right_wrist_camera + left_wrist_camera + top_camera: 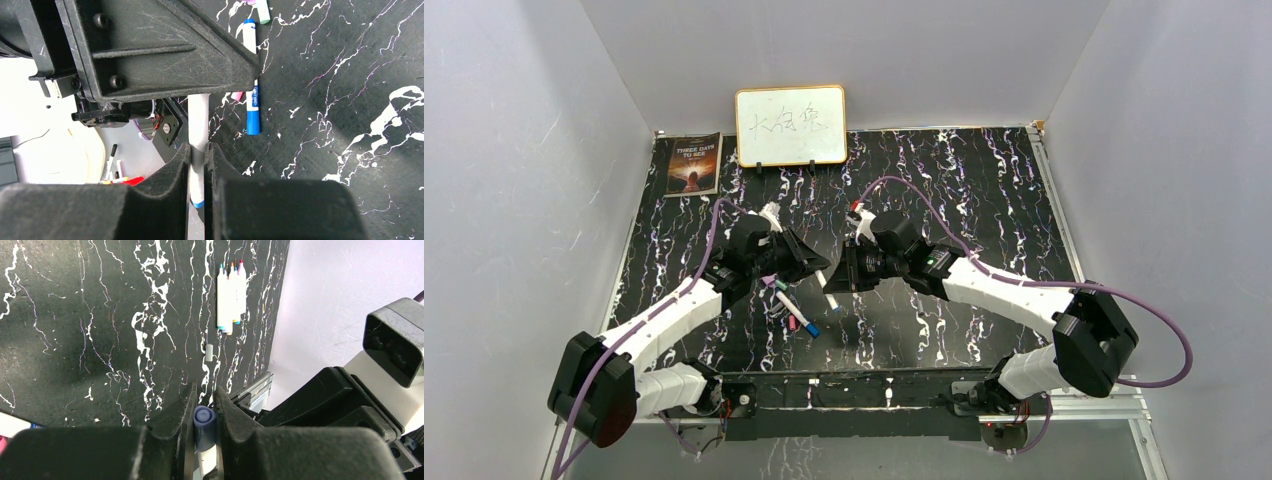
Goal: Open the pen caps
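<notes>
Above the middle of the mat, both grippers hold one white pen [828,285] between them. My left gripper [204,392] is shut on its blue pen cap [204,421], whose round end faces the camera, and the cap sits on the white barrel. My right gripper [199,147] is shut on the barrel [197,120], and a blue end [198,204] shows below its fingers. In the top view the left gripper [812,265] and the right gripper [836,280] almost touch. More pens [790,305] lie under them, one with a blue cap [252,120].
A bundle of uncapped white markers [230,295] lies near the mat's edge, with a loose pale cap [209,351] beside it. A green cap [262,12] and a pink end [236,95] lie near the blue pen. A whiteboard [790,125] and a book [693,163] stand at the back.
</notes>
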Controlling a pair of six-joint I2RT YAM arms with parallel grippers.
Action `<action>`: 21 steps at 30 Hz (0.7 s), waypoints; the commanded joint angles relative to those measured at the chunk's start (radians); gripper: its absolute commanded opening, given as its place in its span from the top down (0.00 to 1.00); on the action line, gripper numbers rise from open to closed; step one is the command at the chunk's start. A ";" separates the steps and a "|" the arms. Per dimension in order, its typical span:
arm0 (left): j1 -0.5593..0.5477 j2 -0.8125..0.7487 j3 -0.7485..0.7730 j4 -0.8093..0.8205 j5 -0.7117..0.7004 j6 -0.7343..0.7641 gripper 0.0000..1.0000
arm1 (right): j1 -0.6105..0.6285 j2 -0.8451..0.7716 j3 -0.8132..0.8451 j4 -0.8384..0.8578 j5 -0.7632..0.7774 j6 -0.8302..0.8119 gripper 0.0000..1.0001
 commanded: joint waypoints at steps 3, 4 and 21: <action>-0.015 -0.012 0.018 0.013 0.005 0.000 1.00 | -0.001 0.024 0.061 0.022 0.014 -0.020 0.72; -0.017 -0.012 0.018 0.015 0.005 -0.003 1.00 | -0.001 0.032 0.069 0.020 0.012 -0.023 0.66; -0.010 0.063 0.052 0.072 -0.059 0.001 1.00 | 0.048 -0.003 -0.025 0.046 0.000 -0.004 1.00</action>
